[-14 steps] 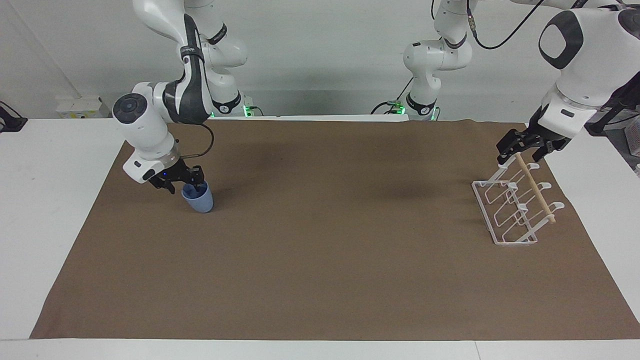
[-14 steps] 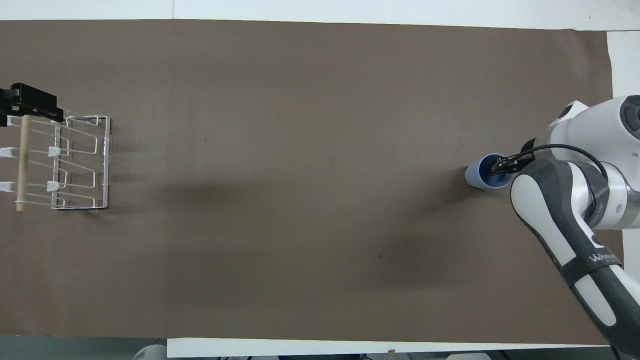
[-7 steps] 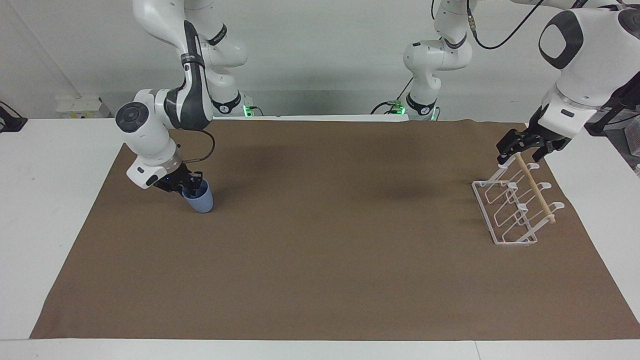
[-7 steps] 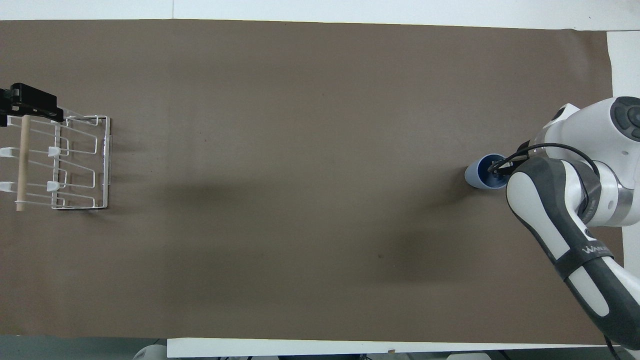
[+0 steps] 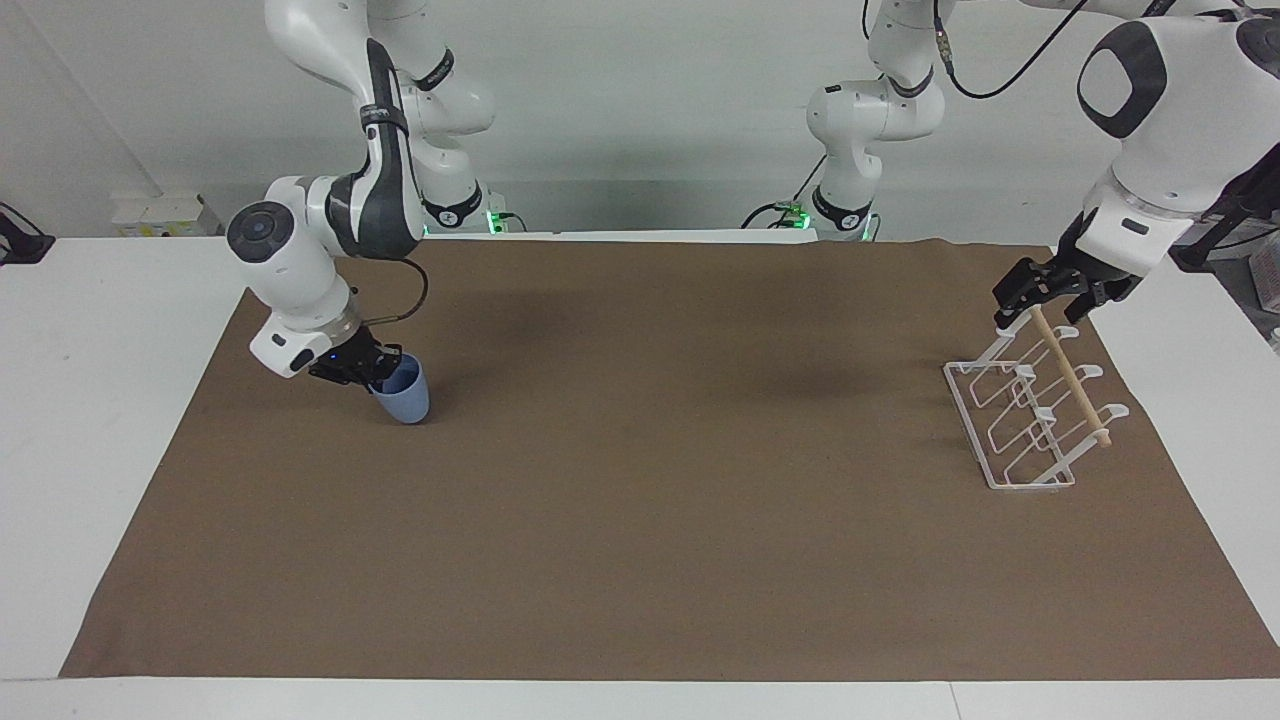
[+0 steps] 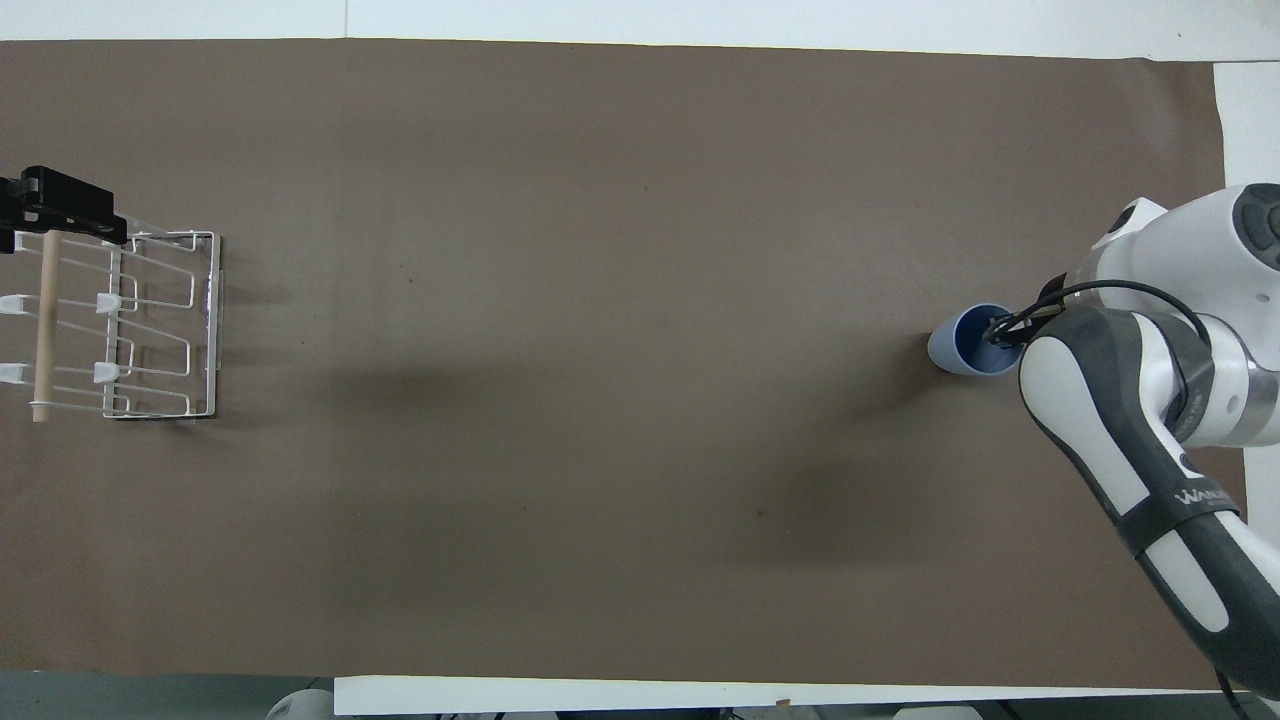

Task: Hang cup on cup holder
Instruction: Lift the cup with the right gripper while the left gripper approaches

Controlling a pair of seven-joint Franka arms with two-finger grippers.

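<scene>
The light-blue cup (image 5: 407, 398) stands upright on the brown mat toward the right arm's end of the table; it also shows in the overhead view (image 6: 955, 345). My right gripper (image 5: 378, 372) is shut on its rim, one finger inside the cup, and shows in the overhead view too (image 6: 1000, 335). The white wire cup holder (image 5: 968, 427) with its wooden rod (image 5: 1070, 378) stands toward the left arm's end, also in the overhead view (image 6: 213, 320). My left gripper (image 5: 1040, 300) sits at the rod's end nearer to the robots, seen from overhead too (image 6: 60, 215).
The brown mat (image 5: 650, 480) covers most of the white table. A wide stretch of mat lies between the cup and the cup holder. The cup holder stands close to the mat's edge at the left arm's end.
My right gripper has closed on the cup's rim. The left arm and the cup holder have not moved.
</scene>
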